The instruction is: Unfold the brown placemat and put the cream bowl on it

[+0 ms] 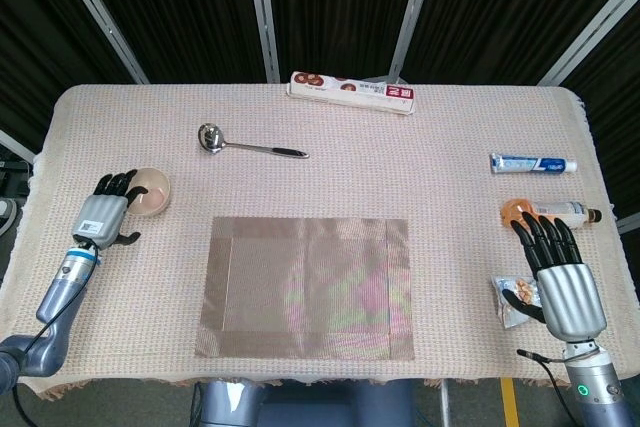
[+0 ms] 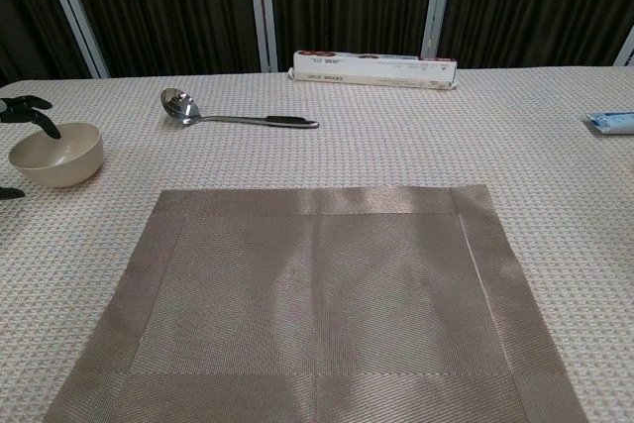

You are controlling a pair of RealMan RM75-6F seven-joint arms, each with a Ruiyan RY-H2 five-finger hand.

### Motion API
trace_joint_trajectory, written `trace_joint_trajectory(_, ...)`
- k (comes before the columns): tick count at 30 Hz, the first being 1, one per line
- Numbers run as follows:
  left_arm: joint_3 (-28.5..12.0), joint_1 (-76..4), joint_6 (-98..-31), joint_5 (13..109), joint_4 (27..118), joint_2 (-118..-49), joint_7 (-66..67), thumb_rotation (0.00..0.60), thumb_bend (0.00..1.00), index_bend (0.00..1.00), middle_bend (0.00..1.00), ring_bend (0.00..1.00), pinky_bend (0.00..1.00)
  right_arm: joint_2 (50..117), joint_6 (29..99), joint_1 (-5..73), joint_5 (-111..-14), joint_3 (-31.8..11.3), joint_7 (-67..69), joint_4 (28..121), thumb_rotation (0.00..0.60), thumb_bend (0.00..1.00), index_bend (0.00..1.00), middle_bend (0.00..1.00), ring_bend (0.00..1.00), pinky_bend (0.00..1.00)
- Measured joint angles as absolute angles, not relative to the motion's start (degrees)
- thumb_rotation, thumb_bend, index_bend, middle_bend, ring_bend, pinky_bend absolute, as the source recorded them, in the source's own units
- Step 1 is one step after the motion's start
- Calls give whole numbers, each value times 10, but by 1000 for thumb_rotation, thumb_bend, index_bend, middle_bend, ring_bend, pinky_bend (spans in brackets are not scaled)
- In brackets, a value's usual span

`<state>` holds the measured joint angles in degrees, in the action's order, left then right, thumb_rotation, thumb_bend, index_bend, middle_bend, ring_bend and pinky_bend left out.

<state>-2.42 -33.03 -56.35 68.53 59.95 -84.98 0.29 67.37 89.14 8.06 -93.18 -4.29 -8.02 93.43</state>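
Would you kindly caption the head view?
Left hand reaching the cream bowl beside the unfolded placemat.

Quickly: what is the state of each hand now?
Left hand: open, fingers over the cream bowl, not gripping yet.
Right hand: open, holding nothing.

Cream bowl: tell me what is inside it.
Nothing shows inside the cream bowl, only its bare pinkish bottom. The left hand reaches over its left rim, so that edge of the inside is covered.

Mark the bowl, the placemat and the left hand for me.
bowl (image 1: 150, 193), head view, on its inside bottom.
placemat (image 1: 305, 287), head view, on the middle of the flat mat.
left hand (image 1: 101, 217), head view, on the grey back of the hand.
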Motion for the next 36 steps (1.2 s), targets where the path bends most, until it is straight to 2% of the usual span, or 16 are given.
trace_joint_trajectory(3,-30,-337,-547,680,551,-881,-2,600,302,286,0,0,0,676,890,81,-929,-44,-83,932,600,0,0,0,0,0)
trace_joint_trajectory(8,-38,-343,-530,681,482,-922,-20,600,335,336,0,0,0,677,888,82,-926,-46,-84,930,600,0,0,0,0,0)
trace_joint_trajectory(15,-41,-343,-520,695,436,-949,-45,600,405,582,0,0,0,677,887,82,-925,-46,-83,929,600,0,0,0,0,0)
trace_joint_trajectory(19,-43,-340,-529,706,431,-952,-58,600,411,636,0,0,0,676,887,82,-926,-46,-82,930,600,0,0,0,0,0)
trace_joint_trajectory(27,-43,-333,-576,739,465,-933,-68,600,415,649,0,0,0,676,885,82,-924,-47,-81,929,600,0,0,0,0,0)
trace_joint_trajectory(36,-36,-336,-658,815,602,-888,-62,600,412,649,0,0,0,676,879,83,-913,-50,-91,931,600,0,0,0,0,0)
